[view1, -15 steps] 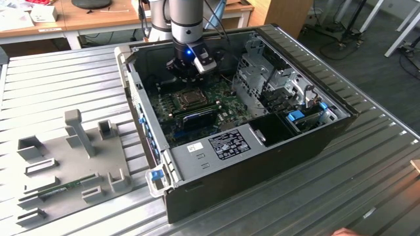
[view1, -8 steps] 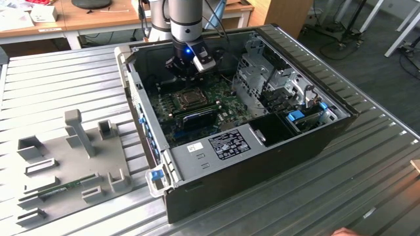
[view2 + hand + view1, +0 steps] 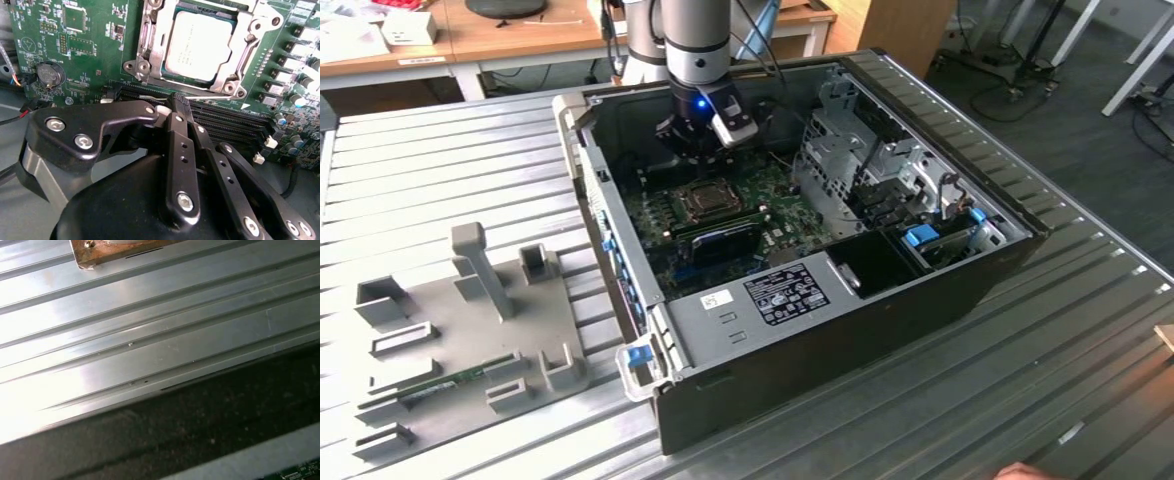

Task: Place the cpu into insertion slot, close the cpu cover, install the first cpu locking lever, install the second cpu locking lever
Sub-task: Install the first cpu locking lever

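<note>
The cpu [image 3: 200,45], a dull silver square, lies in the insertion slot [image 3: 707,200] on the green board inside the open computer case. The cpu cover [image 3: 248,50], a silver frame, lies flat around the chip. A thin metal locking lever [image 3: 215,98] runs along the socket's edge nearest my gripper. My gripper [image 3: 176,103] hangs just beside that edge, its black fingers [image 3: 181,150] pressed together with the tips close to the lever rod. I cannot tell whether they touch it. In the exterior view my gripper [image 3: 700,140] is low inside the case, just behind the socket.
Long black memory slots [image 3: 230,125] run beside the socket and a coin battery [image 3: 50,75] sits on the board. The case walls [image 3: 594,200] and drive cage [image 3: 867,170] hem the arm in. A grey fixture plate [image 3: 467,330] lies at the exterior view's left on the ribbed metal table [image 3: 150,340].
</note>
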Available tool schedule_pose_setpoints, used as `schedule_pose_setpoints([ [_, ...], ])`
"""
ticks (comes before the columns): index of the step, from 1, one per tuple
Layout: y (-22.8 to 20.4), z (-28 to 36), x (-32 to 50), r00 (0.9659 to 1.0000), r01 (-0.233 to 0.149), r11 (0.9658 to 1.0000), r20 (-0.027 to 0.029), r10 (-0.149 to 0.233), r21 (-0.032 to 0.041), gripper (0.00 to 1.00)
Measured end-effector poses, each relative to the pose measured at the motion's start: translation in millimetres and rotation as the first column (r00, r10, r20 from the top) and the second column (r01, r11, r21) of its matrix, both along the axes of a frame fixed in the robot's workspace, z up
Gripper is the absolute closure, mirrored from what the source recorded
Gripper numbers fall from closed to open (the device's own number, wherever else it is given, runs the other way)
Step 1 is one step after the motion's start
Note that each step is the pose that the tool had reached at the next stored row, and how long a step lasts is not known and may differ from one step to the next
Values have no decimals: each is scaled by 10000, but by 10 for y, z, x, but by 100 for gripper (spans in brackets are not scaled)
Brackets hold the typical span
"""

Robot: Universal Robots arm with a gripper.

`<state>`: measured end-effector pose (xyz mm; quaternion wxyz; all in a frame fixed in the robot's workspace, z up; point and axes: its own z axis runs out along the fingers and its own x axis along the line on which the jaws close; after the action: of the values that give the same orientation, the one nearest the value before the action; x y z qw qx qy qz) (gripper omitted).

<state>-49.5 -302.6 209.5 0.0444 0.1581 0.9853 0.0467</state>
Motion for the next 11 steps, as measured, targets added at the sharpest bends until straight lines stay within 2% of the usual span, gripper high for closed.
schedule_pose_setpoints([
  [2,0,1,-3,10000,-1,10000,12,1,13,90],
  [6,1,0,-6,10000,-1,10000,49,0,98,90],
  [11,1,-1,-10,10000,-1,9999,74,0,110,90],
])
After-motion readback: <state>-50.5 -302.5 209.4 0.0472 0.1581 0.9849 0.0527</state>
